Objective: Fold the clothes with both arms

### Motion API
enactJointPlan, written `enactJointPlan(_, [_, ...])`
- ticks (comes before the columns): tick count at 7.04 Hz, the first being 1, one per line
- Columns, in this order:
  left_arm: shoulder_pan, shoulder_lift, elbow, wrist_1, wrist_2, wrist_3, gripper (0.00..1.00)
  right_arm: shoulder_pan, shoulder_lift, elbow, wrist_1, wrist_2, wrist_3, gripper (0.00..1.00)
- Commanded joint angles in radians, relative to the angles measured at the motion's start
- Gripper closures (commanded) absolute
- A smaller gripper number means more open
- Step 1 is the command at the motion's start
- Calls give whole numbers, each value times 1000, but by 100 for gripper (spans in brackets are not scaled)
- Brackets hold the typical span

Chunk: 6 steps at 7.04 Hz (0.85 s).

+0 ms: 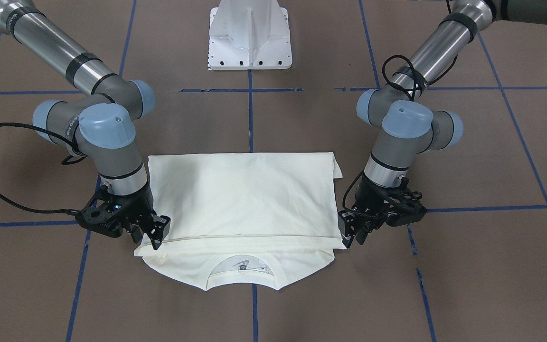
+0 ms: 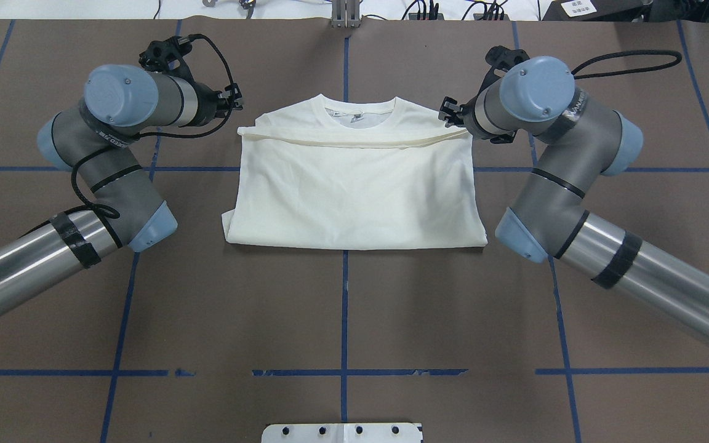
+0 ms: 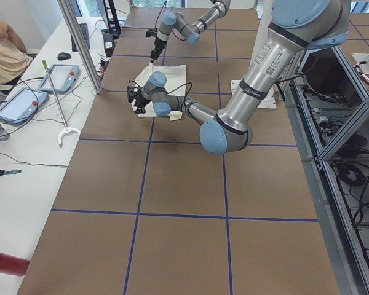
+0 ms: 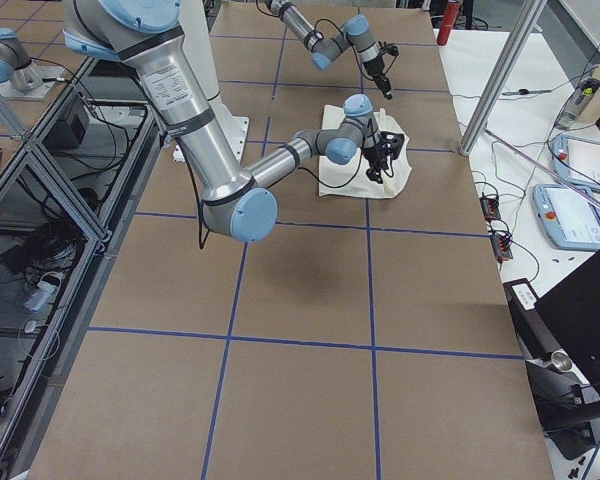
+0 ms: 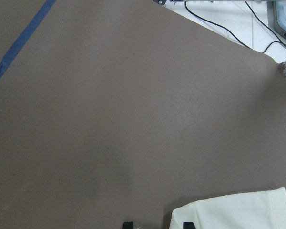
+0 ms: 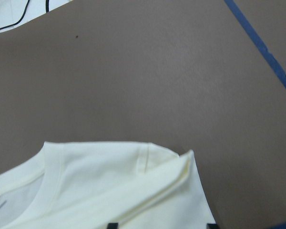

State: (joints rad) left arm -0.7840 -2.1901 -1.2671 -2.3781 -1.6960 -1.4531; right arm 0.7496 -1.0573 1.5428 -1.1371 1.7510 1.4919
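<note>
Both arms reached forward, elbows turned outward and wrists bent steeply down. The left arm [image 2: 108, 184] carried the left gripper [image 1: 355, 236] low, its 2 fingertips [image 5: 127, 224] parted by a moderate gap. The right arm [image 2: 567, 178] held the right gripper [image 1: 149, 237] equally low, its 2 fingertips [image 6: 112, 225] spread noticeably wider.

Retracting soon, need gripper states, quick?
Left gripper: open, at a folded hem corner of the cream-white shirt.
Right gripper: open, at the opposite corner.
</note>
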Motion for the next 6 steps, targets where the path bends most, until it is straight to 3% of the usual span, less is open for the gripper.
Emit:
enactJointPlan(1, [-4, 6, -3, -12, -1, 0, 53, -102, -212, 285, 2, 21, 191, 27])
enactJointPlan(3, [-5, 10, -3, -10, 1, 2, 53, -206, -285, 324, 13, -4, 319, 23])
enactJointPlan(6, [-5, 12, -3, -6, 3, 2, 53, -220, -274, 241, 13, -59, 335, 24])
